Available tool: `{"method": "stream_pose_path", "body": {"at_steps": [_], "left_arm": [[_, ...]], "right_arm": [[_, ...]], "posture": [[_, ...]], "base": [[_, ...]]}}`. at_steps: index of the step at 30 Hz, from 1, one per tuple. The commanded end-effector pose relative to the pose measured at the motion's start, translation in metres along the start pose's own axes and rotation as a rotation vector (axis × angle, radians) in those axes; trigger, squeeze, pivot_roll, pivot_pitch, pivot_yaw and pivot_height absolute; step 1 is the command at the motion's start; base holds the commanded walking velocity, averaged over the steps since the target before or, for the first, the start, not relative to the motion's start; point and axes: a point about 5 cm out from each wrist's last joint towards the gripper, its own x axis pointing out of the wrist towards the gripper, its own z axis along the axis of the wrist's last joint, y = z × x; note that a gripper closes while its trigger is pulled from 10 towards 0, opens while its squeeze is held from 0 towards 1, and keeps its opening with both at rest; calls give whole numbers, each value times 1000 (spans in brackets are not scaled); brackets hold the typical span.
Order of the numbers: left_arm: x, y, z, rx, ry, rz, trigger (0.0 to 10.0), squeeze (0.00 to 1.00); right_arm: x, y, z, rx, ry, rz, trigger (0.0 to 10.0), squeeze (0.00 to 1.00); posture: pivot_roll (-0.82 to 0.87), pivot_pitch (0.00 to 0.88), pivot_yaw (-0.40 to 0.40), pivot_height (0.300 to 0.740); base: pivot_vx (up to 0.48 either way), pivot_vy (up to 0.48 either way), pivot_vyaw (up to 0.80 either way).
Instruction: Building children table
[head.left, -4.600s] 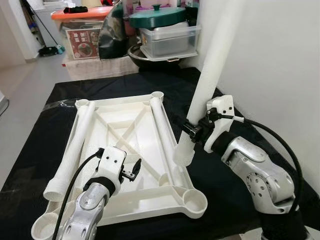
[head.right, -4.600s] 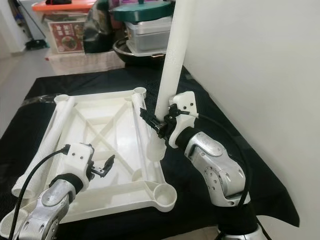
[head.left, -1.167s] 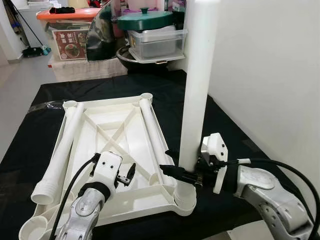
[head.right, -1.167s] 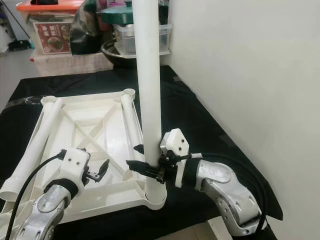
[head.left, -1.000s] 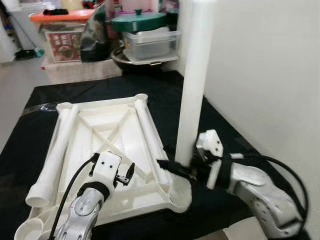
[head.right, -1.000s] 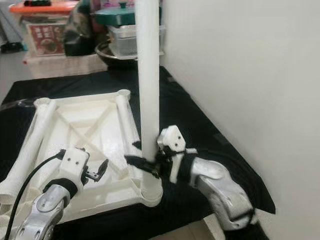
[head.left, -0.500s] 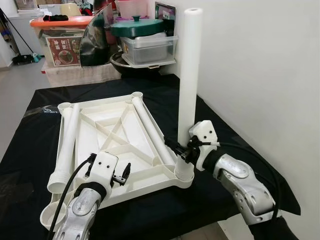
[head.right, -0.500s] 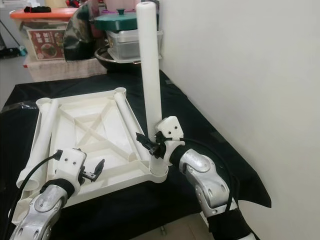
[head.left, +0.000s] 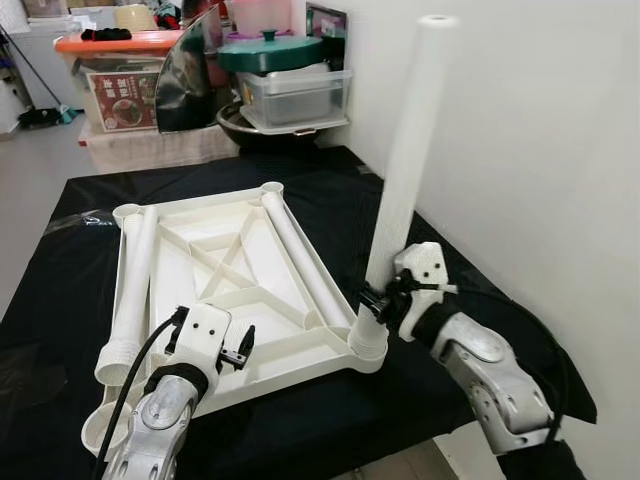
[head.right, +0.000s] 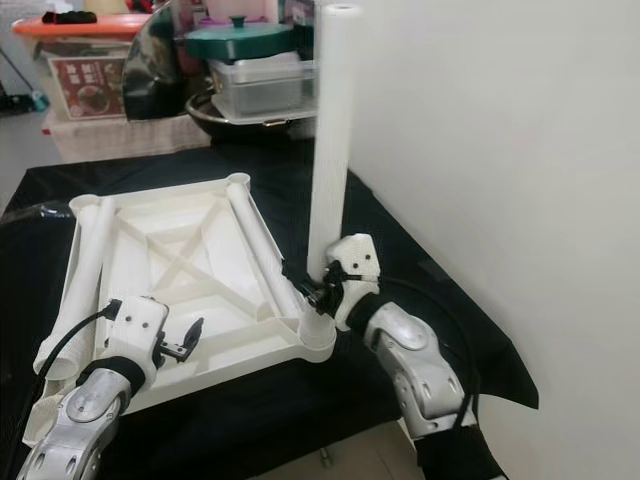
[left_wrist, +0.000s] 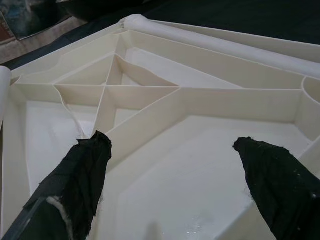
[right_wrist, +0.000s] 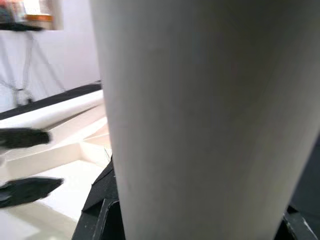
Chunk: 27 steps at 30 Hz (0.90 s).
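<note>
A white tabletop (head.left: 230, 240) lies upside down on the black-covered table. One white leg (head.left: 405, 160) stands in the socket (head.left: 367, 345) at the near right corner, its top leaning right toward the wall. My right gripper (head.left: 372, 302) is shut on this leg just above the socket; the leg (right_wrist: 200, 100) looms close in the right wrist view. Two more legs lie flat, one along the left edge (head.left: 130, 290) and one along the right rib (head.left: 295, 250). My left gripper (head.left: 243, 348) hangs open over the near ribs (left_wrist: 125, 90), holding nothing.
A white wall (head.left: 520, 150) runs close along the right side. Behind the table stand an orange-lidded box (head.left: 120, 45), a green-lidded pot (head.left: 265, 50) and clear containers. The near left corner socket (head.left: 100, 430) is open. The black cloth (head.left: 420, 420) hangs over the near edge.
The leg went from above the tabletop's right edge down into the near right corner socket. In the last half second its top tipped right toward the wall. The left gripper stayed put.
</note>
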Motion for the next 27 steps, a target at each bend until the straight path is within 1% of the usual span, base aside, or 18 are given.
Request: {"method": "stream_pose_path", "body": {"at_steps": [1, 2, 3, 6, 9, 11, 15, 17, 18, 19, 20, 21, 22, 23, 24, 25, 26, 27], "left_arm": [[1, 1, -5, -9, 18, 2, 10000, 0], [2, 2, -6, -8, 19, 2, 10000, 0], [2, 2, -6, -8, 19, 2, 10000, 0], [3, 2, -6, -7, 19, 2, 10000, 0], [3, 2, -6, -6, 18, 3, 10000, 0], [3, 3, -6, -6, 19, 8, 10000, 0], [1, 5, -8, -9, 23, 15, 10000, 0], [1, 5, -9, -15, 25, 21, 10000, 0], [1, 5, -9, -15, 25, 21, 10000, 0], [0, 4, -9, -17, 24, 25, 10000, 0], [0, 5, -9, -17, 24, 27, 10000, 0], [0, 5, -9, -17, 24, 27, 10000, 0], [0, 5, -9, -17, 24, 29, 10000, 0], [0, 5, -9, -17, 24, 29, 10000, 0], [-2, 8, -10, -12, 31, 42, 10000, 0], [-2, 8, -10, -12, 31, 42, 10000, 0], [-2, 10, -11, -9, 36, 52, 10000, 0], [-2, 10, -11, -9, 36, 52, 10000, 0]], "right_arm": [[-8, 6, -11, 29, 47, 79, 10000, 0], [-12, 9, -12, 14, 62, 132, 10000, 0], [-12, 9, -12, 14, 62, 132, 10000, 0], [-15, 17, -17, -13, 101, 236, 10000, 0], [-15, 18, -18, -14, 106, 256, 10000, 0], [-16, 21, -21, -31, 133, 321, 10000, 0], [-15, 18, -23, -66, 172, 374, 10000, 0], [-7, 10, -22, -68, 174, 297, 10000, 0], [-7, 10, -22, -68, 174, 297, 10000, 0], [2, 1, -22, -46, 174, 174, 10000, 0], [6, -4, -23, -27, 173, 92, 10000, 0], [6, -4, -23, -27, 173, 92, 10000, 0], [8, -7, -24, -15, 172, 41, 10000, 0], [8, -7, -24, -15, 172, 41, 10000, 0], [13, -16, -32, 31, 192, -189, 10000, 0], [13, -16, -32, 31, 192, -189, 10000, 0], [14, -22, -43, 79, 224, -400, 10000, 0], [14, -22, -43, 79, 224, -400, 10000, 0]], "posture": [[59, 0, -13, 740], [56, 0, -9, 740], [56, 0, -9, 740], [64, 0, -14, 740], [65, 0, -15, 740], [69, 0, -16, 740], [74, 0, -26, 740], [77, 0, -34, 740], [77, 0, -34, 740], [81, 0, -38, 740], [83, 0, -41, 740], [83, 0, -41, 740], [83, 0, -41, 740], [83, 0, -41, 740], [85, 0, -39, 740], [85, 0, -39, 740], [84, 0, -33, 740], [84, 0, -33, 740]], "base": [[0, 0, 0], [0, 0, 0], [0, 0, 0], [0, 0, 0], [0, 0, 0], [0, 0, 0], [0, 0, 0], [0, 0, 0], [0, 0, 0], [0, 0, 0], [0, 0, 0], [0, 0, 0], [0, 0, 0], [0, 0, 0], [0, 0, 0], [0, 0, 0], [0, 0, 0], [0, 0, 0]]}}
